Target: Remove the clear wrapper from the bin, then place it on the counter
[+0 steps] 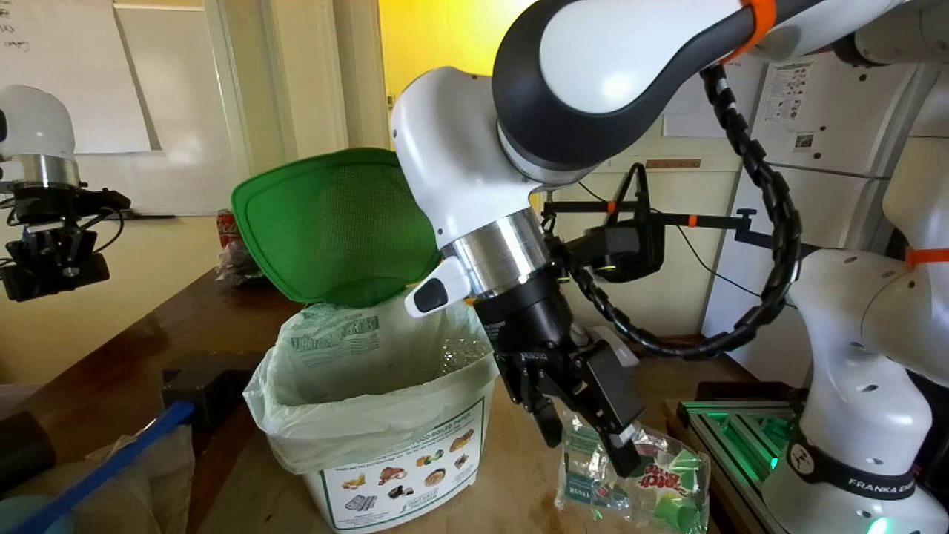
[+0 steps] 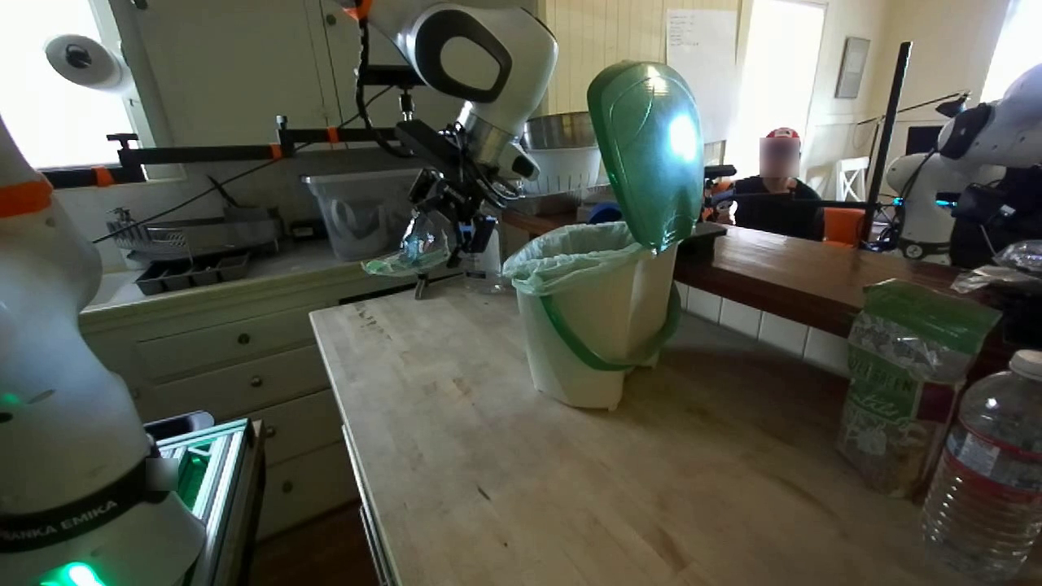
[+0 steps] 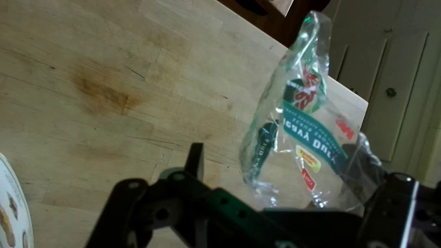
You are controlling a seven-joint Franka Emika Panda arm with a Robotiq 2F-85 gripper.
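In an exterior view, the end effector (image 1: 589, 454) hangs low and right of centre, its two fingers spread apart, so it looks released. The clear wrapper (image 1: 660, 475) is at the lower right, partly behind one finger, green and red print showing; whether it touches that finger I cannot tell. The bin (image 1: 415, 475) stands on the tabletop (image 1: 523, 482) at lower centre, its green lid (image 1: 334, 230) open and a pale liner bag (image 1: 356, 430) folded over the rim.

In an exterior view with a water bottle (image 2: 989, 480) and a green-topped bag (image 2: 912, 391) at lower right, the end effector is above and left of centre, near the tabletop's far edge. The wrapper overlaps one finger. The bin stands upright, right of centre.

In the wrist view, the wrapper spreads right of centre, across the tabletop's corner, its "Heavy Duty" lettering inverted. The fingers stand well apart at the bottom. The bin's edge shows at lower left.
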